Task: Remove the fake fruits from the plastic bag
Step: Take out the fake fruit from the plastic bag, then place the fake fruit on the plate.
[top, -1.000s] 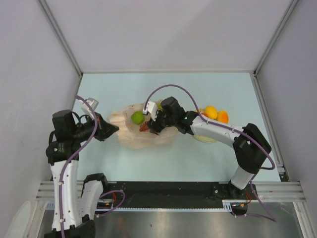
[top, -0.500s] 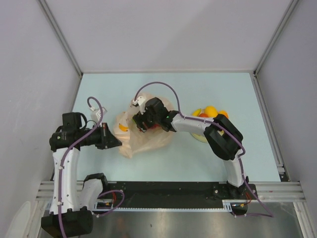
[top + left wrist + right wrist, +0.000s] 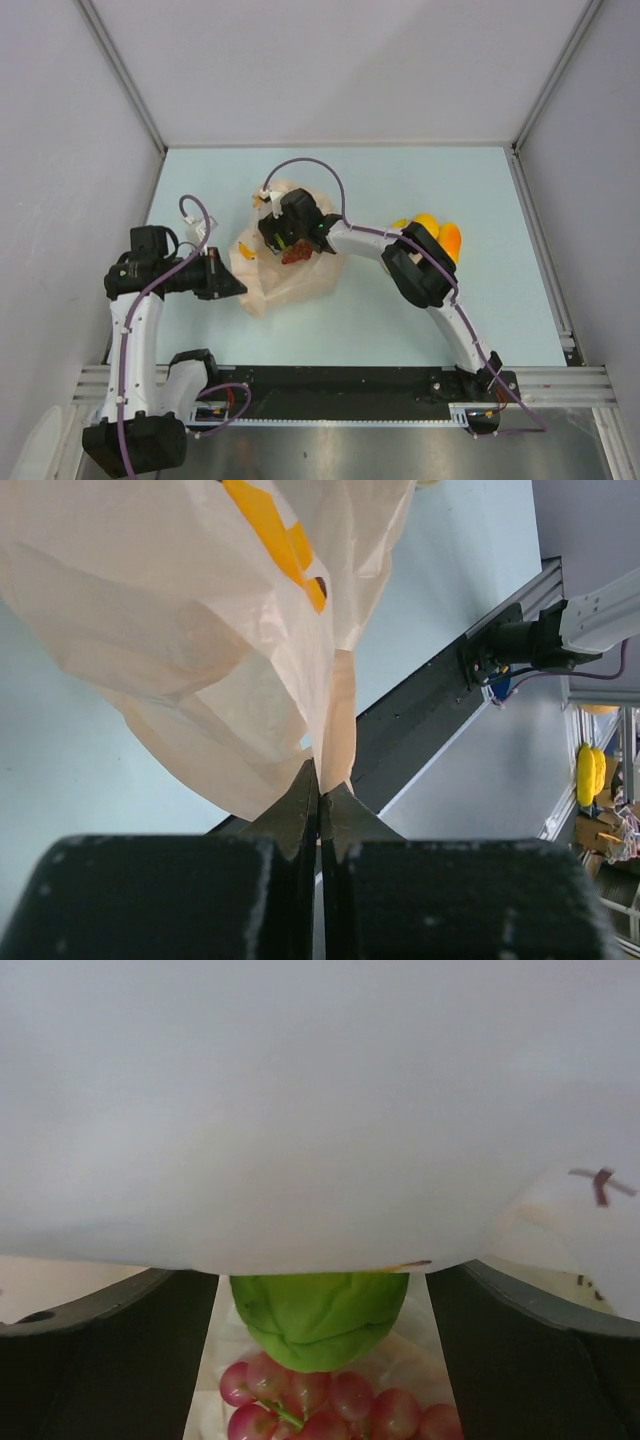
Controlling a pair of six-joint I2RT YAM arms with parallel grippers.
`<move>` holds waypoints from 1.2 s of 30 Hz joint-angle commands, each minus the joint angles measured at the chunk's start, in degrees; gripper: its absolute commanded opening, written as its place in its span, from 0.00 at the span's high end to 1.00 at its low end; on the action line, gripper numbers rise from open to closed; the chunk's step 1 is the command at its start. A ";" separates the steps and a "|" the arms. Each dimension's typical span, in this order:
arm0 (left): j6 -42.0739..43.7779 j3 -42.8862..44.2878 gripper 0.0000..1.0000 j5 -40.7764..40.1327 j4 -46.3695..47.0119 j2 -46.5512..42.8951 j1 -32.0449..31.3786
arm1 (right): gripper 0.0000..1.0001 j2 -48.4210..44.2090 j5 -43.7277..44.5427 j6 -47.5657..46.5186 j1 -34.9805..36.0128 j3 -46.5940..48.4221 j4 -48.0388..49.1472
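The peach plastic bag (image 3: 290,275) lies at the table's middle left. My left gripper (image 3: 236,288) is shut on its left corner; the left wrist view shows the tips (image 3: 322,780) pinching a fold of the bag (image 3: 190,630). My right gripper (image 3: 279,233) is over the bag's far part. In the right wrist view its jaws (image 3: 322,1290) stand wide open, with the green apple (image 3: 318,1315) between them, seen below the film's edge. The dark red grape bunch (image 3: 325,1410) lies just below it and shows in the top view (image 3: 297,254). White bag film hides the upper half of the right wrist view.
At the right, orange fruits (image 3: 428,222) and a yellow fruit (image 3: 400,224) sit together, partly hidden behind the right arm's elbow (image 3: 415,262). A black rail (image 3: 340,385) runs along the table's near edge.
My right gripper has moved left and farther over the bag. The bag has bunched up to the left. Only a sliver of the green apple still shows in the top view. The left gripper keeps its hold.
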 commanded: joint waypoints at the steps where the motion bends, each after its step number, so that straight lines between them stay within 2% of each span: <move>1: 0.36 1.97 1.00 0.63 1.95 0.18 0.42 | 0.19 0.53 0.22 -0.33 -0.56 2.99 -0.14; 2: 0.10 1.88 1.00 0.89 2.48 0.36 0.42 | 0.25 -0.08 -0.57 -0.34 -0.83 3.17 -1.79; 3: -0.60 1.88 1.00 1.07 3.96 0.54 0.33 | 0.38 -0.70 -1.80 -1.82 -1.26 3.61 -2.16; 6: -2.36 1.70 1.00 2.21 7.91 1.24 0.42 | 0.51 -4.72 -6.45 -2.89 -2.05 4.75 -4.18; 9: -5.25 0.65 1.00 3.09 13.53 2.29 0.33 | 0.58 -10.34 -15.50 -2.71 -3.37 5.28 -7.43; 11: -7.19 -0.31 1.00 3.09 17.23 3.17 0.15 | 0.59 -14.22 -25.06 -1.66 -5.30 3.09 -7.35; 12: -11.20 -0.75 1.00 2.40 21.60 3.35 -0.02 | 0.56 -17.72 -32.23 -1.22 -6.09 2.13 -7.35; 17: -17.38 -0.94 1.00 2.22 33.05 5.02 -0.20 | 0.53 -26.97 -41.70 -4.11 -9.26 -0.78 -11.81; 19: -18.36 -0.41 1.00 1.52 34.73 6.51 -0.29 | 0.52 -30.12 -44.08 -5.95 -10.31 -0.61 -14.02; 22: -19.07 0.73 1.00 1.25 36.32 7.65 -0.29 | 0.53 -36.26 -42.59 -12.95 -11.99 -1.83 -22.09; 26: -19.41 0.30 1.00 1.07 36.50 7.92 -0.20 | 0.52 -47.06 -36.89 -20.80 -16.28 -8.76 -29.22; 27: -19.50 0.03 0.99 1.16 36.50 7.83 -0.20 | 0.51 -48.76 -34.53 -22.56 -19.25 -11.83 -31.23; 29: -20.29 -0.84 1.00 1.25 37.55 8.18 -0.20 | 0.52 -52.97 -32.06 -29.12 -21.91 -14.66 -40.07; 33: -21.96 -1.72 0.99 0.99 40.53 9.41 -0.29 | 0.53 -59.22 -24.33 -40.74 -28.85 -23.61 -49.78; 36: -23.46 -0.85 1.00 1.34 42.65 11.61 -0.72 | 0.52 -61.08 -16.96 -47.96 -29.83 -29.25 -54.71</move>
